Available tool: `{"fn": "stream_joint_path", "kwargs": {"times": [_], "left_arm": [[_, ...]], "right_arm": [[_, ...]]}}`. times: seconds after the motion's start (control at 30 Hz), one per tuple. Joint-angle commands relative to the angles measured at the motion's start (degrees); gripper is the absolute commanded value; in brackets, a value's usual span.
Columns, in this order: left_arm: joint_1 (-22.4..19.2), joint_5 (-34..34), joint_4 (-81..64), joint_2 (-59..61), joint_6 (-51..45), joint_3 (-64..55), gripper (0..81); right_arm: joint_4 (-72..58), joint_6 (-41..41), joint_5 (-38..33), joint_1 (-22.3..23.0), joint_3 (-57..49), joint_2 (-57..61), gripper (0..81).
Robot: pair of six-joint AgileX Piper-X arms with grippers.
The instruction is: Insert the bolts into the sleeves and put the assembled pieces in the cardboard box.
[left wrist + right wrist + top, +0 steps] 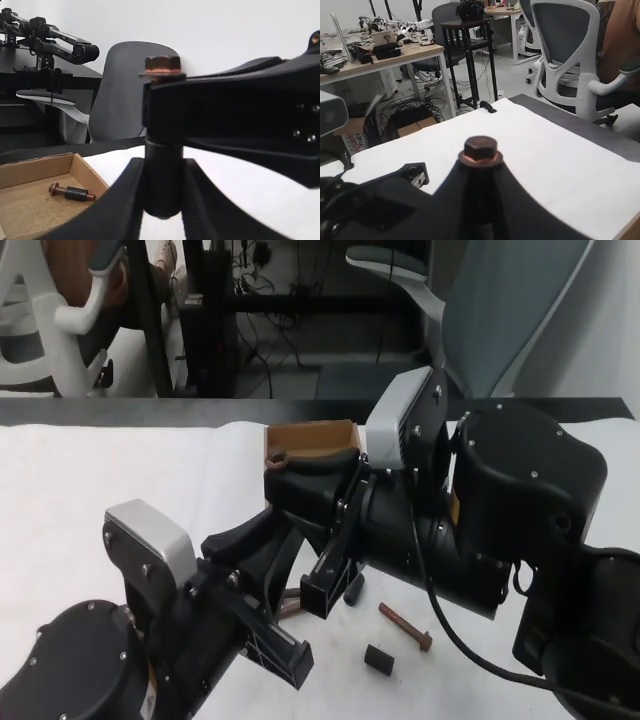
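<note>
One brown cardboard box [30, 170], one assembled bolt-and-sleeve piece [72, 192] in it. One copper hex-head bolt [162, 64] in one black cylindrical sleeve [162, 192]. On the white table [90, 480]: one loose copper bolt [405, 627], two more bolts [290, 606] half hidden, two loose sleeves: short black sleeve [379, 659], other black sleeve [354, 588].

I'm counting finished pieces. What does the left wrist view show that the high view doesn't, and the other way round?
Left wrist view: one assembled piece lying in the cardboard box, and the left tool gripping a sleeve, with the head of a bolt above it, held by the right tool. High view: a loose bolt, two more half hidden, and two loose sleeves on the white cloth. Shared: the box, the cloth and both tools.
</note>
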Motion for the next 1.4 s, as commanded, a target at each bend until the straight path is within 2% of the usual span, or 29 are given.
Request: {"fn": "stream_joint_path", "kwargs": {"times": [0.0, 0.07, 0.13, 0.3, 0.43, 0.63, 0.73, 0.83, 0.97, 1.07, 1.2, 1.37], "left_arm": [[-0.10, 0.10, -3.64, -0.01, -0.06, -1.03, 1.8], [-0.10, 0.10, -3.59, -0.01, -0.06, -1.03, 1.8], [-0.10, 0.10, -3.49, -0.01, -0.06, -1.03, 1.8], [-0.10, 0.10, -3.16, -0.01, -0.06, -1.03, 1.8], [-0.10, 0.10, -1.22, -0.01, 0.05, -1.03, 1.8], [-0.10, 0.38, -0.34, -0.01, 3.51, -1.03, 1.8], [0.47, 0.87, 2.79, -0.01, 3.08, -1.65, 1.8], [3.04, 5.18, 13.92, 0.10, 1.60, -6.59, 1.8], [7.50, 9.62, 33.65, 0.11, 10.91, -19.48, 1.8], [10.67, 9.74, 45.86, 1.43, 14.19, -28.48, 1.8], [15.41, 12.63, 56.78, 6.40, 14.19, -39.97, 1.8], [17.67, 12.53, 66.73, 15.97, 14.19, -52.34, 1.8]], "right_arm": [[1.13, 0.09, 0.08, 0.07, 0.03, 0.47, 34.3], [1.13, 1.30, 0.52, 0.07, 0.03, 0.47, 47.2], [1.13, 2.11, 0.50, 0.07, 0.03, 0.47, 53.1], [0.08, 2.94, 0.50, 0.07, 0.03, 0.22, 54.9], [-5.58, 2.94, 0.28, 0.07, 0.03, -0.75, 55.4], [-6.70, 4.99, 1.69, -2.15, -0.41, -5.63, 70.0], [-6.35, 6.40, 3.24, -4.73, -0.49, -9.81, 70.0], [-3.21, 5.69, 4.97, -7.99, -0.44, -15.24, 70.0], [9.21, -0.67, 7.05, -13.06, -0.44, -23.83, 70.0], [18.03, -0.56, 6.92, -15.97, -0.44, -28.45, 70.0], [28.95, 1.60, 6.20, -17.45, -0.44, -32.53, 70.0], [38.92, 4.40, 4.30, -17.43, -0.44, -35.10, 70.0]]}}
